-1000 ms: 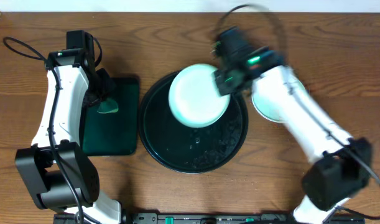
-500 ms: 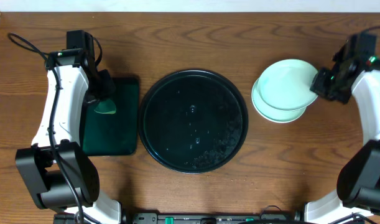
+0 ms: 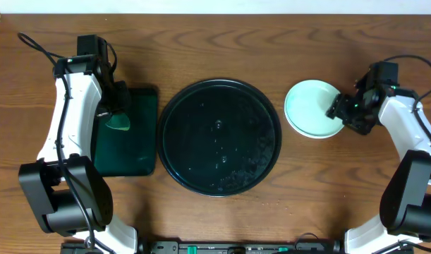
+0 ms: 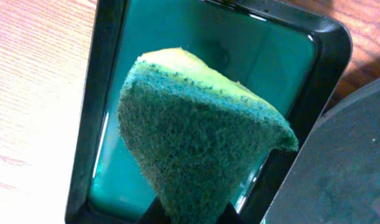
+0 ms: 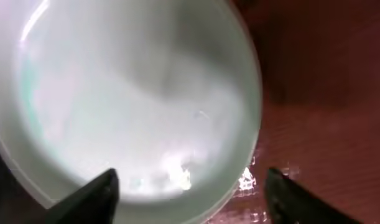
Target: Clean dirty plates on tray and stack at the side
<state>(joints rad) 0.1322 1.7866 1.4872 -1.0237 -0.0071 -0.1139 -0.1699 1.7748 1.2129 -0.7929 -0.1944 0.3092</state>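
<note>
Turquoise atop the plates (image 3: 310, 109), stacked on wood (image 3: 328, 183) right of the tray (image 3: 201, 166), itself bare. Seems all but finished. Left only: lifting away the right gripper (image 3: 341, 111), spread wide over them, gripping nothing, and parking the sponge (image 4: 196, 137) pinched in the left gripper (image 3: 120, 111).

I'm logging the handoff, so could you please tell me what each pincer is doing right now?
Left pincer: closed on the green sponge, above the green tray.
Right pincer: open at the stacked plates, holding nothing.
</note>
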